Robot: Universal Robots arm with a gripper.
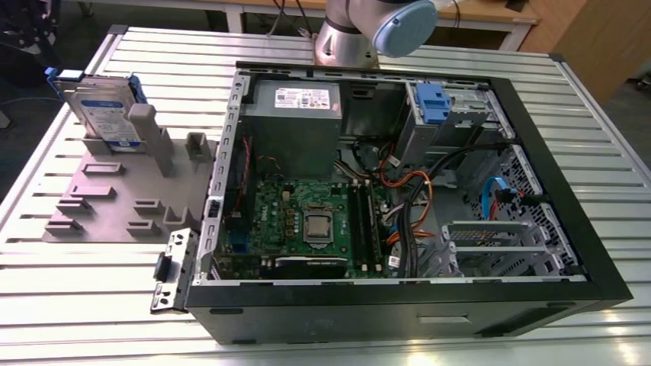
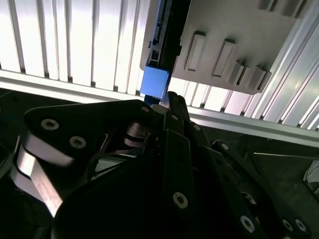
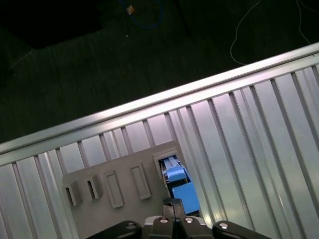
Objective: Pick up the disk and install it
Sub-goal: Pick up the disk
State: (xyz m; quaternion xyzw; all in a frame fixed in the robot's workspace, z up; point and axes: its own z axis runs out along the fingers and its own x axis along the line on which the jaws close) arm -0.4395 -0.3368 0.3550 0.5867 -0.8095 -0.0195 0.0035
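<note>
The disk [image 1: 105,114] stands on edge in a slot at the back of the grey holder [image 1: 112,194], at the exterior view's left. It is silver-grey with a white-and-blue label and a blue carrier around it. In both wrist views I look down on its blue top edge [image 3: 179,185] [image 2: 154,82]. My gripper [image 3: 172,203] [image 2: 172,101] hangs above that edge, apart from it. Its fingertips lie together with nothing between them.
An open computer case [image 1: 569,229] lies at the exterior view's right, with a motherboard [image 1: 305,221], a grey power-supply box [image 1: 295,114], cables and a drive cage holding a blue clip [image 1: 432,103]. The ribbed metal table [image 1: 61,305] ends just left of the holder [image 3: 119,186], over dark floor.
</note>
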